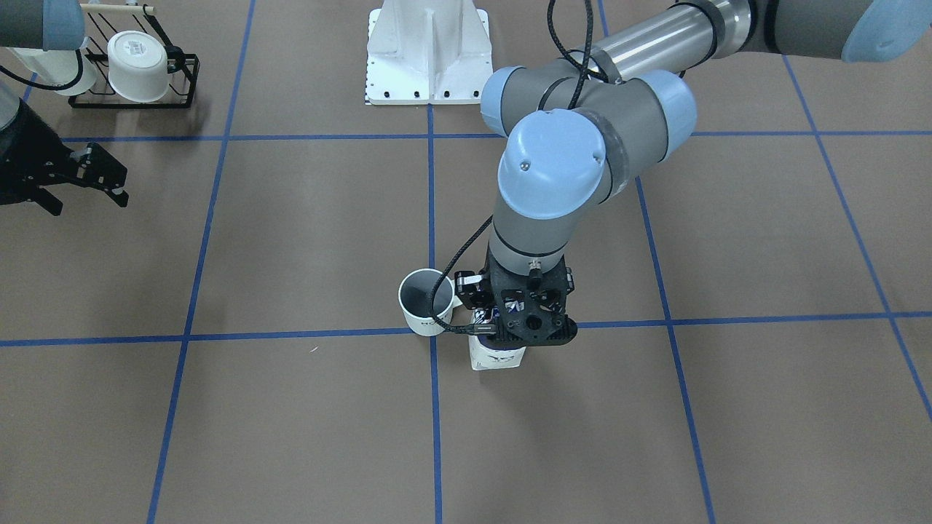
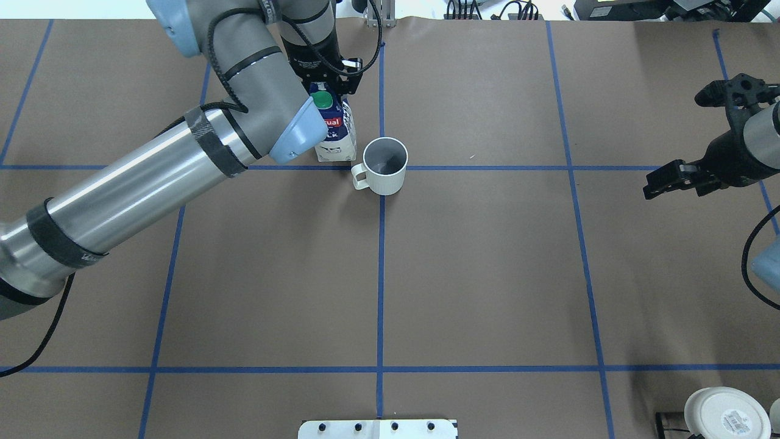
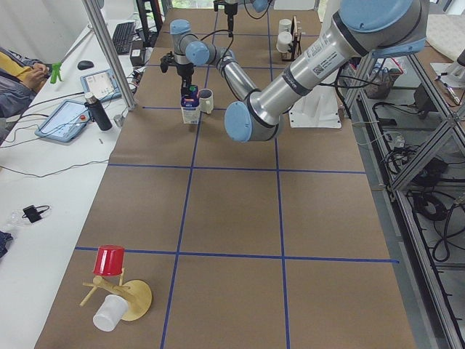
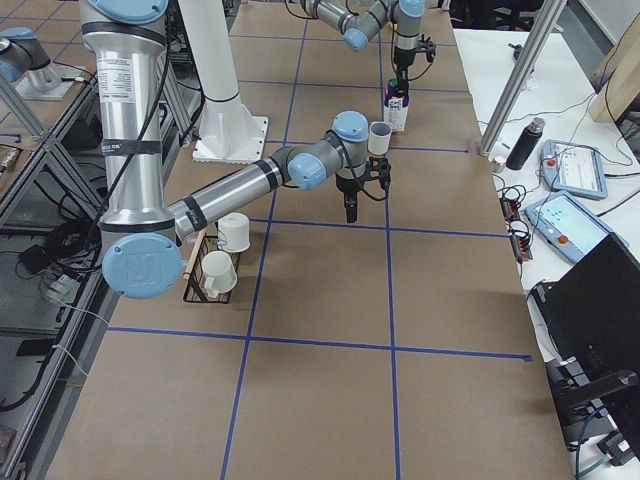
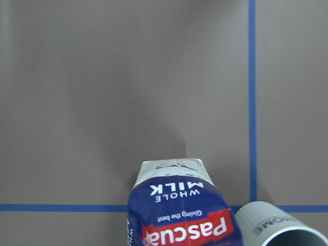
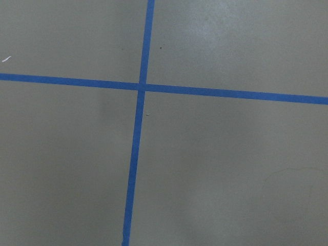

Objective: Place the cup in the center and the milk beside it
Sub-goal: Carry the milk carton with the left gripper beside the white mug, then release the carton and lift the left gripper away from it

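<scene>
Milk (image 2: 339, 135) directly under left hand (image 2: 328, 85), cup (image 2: 385, 166) alongside.

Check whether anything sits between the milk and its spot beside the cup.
Nothing visible does: the milk stands right next to the cup, on its handle side, with the left gripper at its top.

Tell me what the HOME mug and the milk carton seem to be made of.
The cup is probably glazed ceramic: smooth white wall, thick rim, grey inside. The milk looks like a printed paperboard carton, judging by its flat folded faces and creased edges.
</scene>
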Robot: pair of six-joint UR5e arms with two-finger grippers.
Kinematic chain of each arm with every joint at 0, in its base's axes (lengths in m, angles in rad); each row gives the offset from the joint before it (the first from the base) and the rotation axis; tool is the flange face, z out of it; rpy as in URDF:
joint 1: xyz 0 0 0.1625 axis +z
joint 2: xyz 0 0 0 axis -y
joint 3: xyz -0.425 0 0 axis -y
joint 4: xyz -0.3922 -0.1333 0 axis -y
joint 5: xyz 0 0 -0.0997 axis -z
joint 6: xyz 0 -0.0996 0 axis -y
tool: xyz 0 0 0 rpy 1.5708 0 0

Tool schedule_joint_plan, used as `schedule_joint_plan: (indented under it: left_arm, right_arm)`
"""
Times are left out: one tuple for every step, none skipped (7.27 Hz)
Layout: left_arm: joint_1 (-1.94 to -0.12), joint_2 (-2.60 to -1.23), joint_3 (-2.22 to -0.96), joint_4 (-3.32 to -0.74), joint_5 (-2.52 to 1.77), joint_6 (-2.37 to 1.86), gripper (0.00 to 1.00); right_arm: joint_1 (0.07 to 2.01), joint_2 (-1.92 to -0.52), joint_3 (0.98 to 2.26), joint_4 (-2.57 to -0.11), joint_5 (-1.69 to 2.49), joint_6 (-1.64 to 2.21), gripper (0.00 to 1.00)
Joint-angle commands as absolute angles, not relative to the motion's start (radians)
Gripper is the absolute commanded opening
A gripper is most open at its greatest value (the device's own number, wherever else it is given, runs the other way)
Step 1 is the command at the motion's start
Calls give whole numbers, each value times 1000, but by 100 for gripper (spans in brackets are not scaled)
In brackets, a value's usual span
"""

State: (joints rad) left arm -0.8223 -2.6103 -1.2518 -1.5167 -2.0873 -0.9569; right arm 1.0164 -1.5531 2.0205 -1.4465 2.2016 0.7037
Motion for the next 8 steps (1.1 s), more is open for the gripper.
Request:
schedule_joint_plan:
  left_arm:
    - [-801,-2625,-1224,-1534,-2086,-966,72]
    - [-805,-2625,-1235,-1534,-2088,-965,98]
    - [-821,-2623,-1253,-1525,-2089,-962,98]
    - [-874,-2585,-1337,-1505,-2115,-957,98]
    - [-938,-2462,-1537,-1427,-2200,-934,98]
    - [-1018,-2313,-1730,-1396,-2274,-849,98]
    - [-1053,-2119,-1919,-1397,-2299,-816,98]
    - [-1086,-1965,-2048,-1397,-2298,-786,98]
  right_arm:
    - [1017,-1555,2022,-1447,2198,703,100]
    - [1017,-1554,2025,-1447,2198,703,100]
    - [1016,-1552,2020,-1447,2198,703,100]
    - [1015,-1551,2020,-1447,2194,703,100]
    - [1015,-1549,2020,-1447,2194,703,100]
    - [1019,-1548,2022,-1447,2194,703,100]
    - [1023,-1546,2020,-1447,2194,703,100]
    - [1032,-1546,2020,-1447,2194,703,100]
